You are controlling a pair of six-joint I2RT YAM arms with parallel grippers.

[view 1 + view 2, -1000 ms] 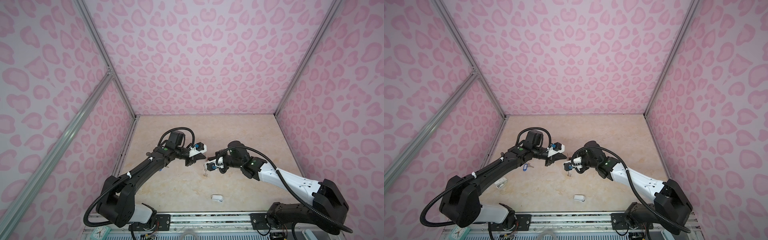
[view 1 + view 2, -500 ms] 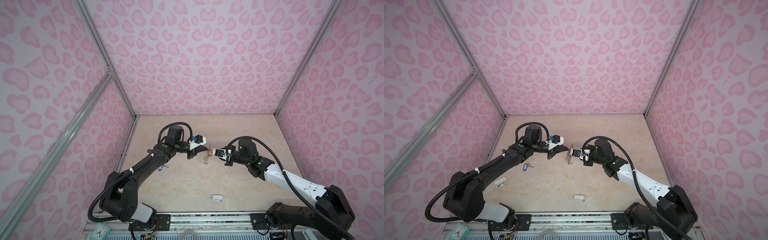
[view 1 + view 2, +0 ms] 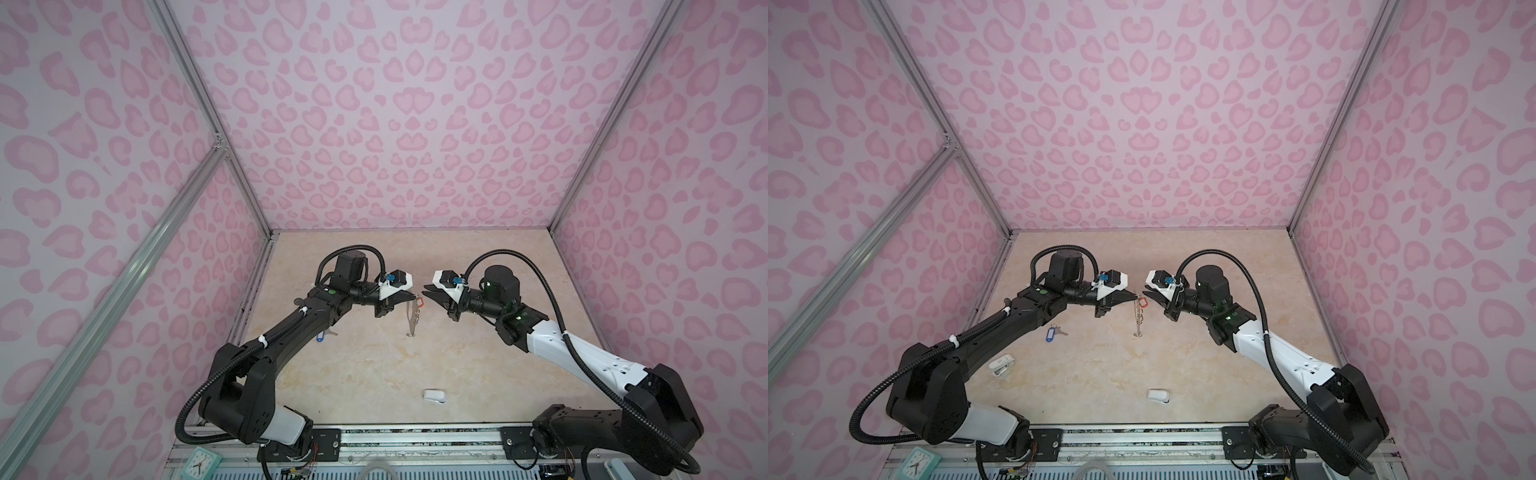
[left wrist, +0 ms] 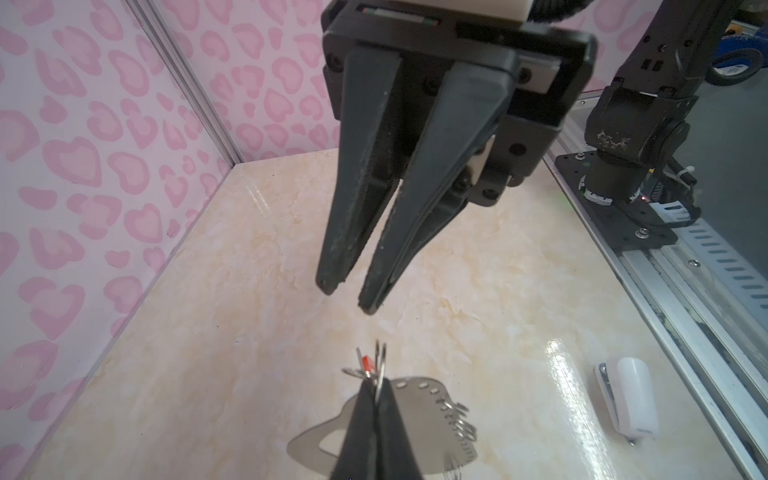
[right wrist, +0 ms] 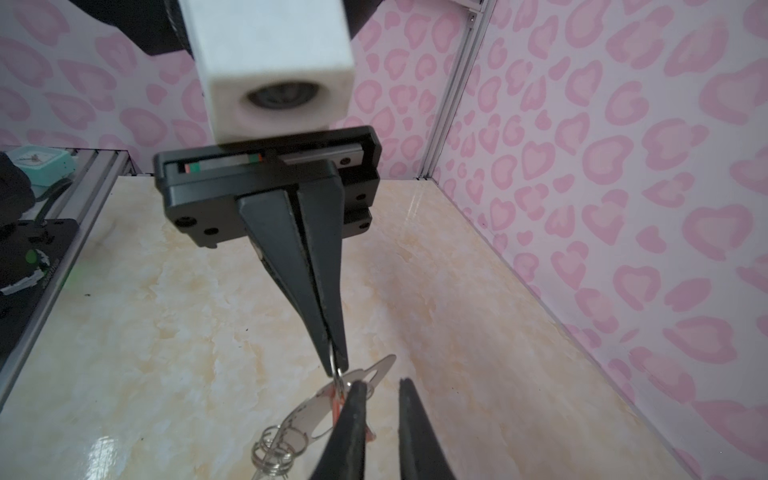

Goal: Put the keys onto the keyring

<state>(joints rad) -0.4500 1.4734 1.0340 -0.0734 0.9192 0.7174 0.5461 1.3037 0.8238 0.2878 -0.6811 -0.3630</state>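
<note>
My left gripper [image 3: 415,297] [image 3: 1136,296] [image 4: 376,386] is shut on a wire ring at the top of the keyring [image 3: 410,320] [image 3: 1137,318] [image 4: 419,411]. The grey plate hangs edge-on above the table. The orange-tagged key [image 3: 420,303] [image 3: 1143,302] [image 4: 368,363] hangs at that ring, beside the left fingertips. My right gripper [image 3: 426,291] [image 3: 1147,291] [image 5: 382,384] stands just right of it, slightly open, nothing between its fingers. The blue-tagged key [image 3: 1051,333] lies on the table beside the left arm.
A small white rounded object [image 3: 435,395] [image 3: 1158,396] lies near the front edge. Another white item [image 3: 1000,365] lies at the front left by the left arm. Pink patterned walls enclose the marble table [image 3: 374,365] on three sides.
The right gripper has opened and moved up, away from the keyring. The left gripper has carried the keyring up and toward the back.
</note>
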